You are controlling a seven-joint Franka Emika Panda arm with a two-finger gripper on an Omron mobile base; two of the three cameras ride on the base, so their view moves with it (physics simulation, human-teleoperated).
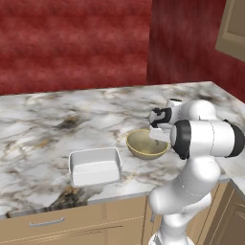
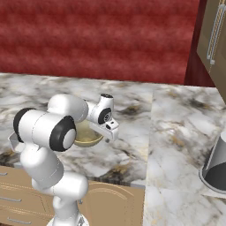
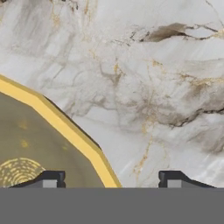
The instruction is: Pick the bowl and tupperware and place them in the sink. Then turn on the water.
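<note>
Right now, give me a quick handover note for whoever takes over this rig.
Claw: jaws apart, straddling the near rim of the bowl, one tip inside, one outside; nothing held yet.
Bowl sits on the marble counter, beside the arm.
Tupperware sits on the counter near the front edge, left of the bowl, apart from it.
Done: nothing moved so far.
Left: grip and lift the bowl, carry both items to the sink, then turn on the water.

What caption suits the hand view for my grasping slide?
Open pincer straddles the yellow rim of the bowl above the marble counter.
</note>
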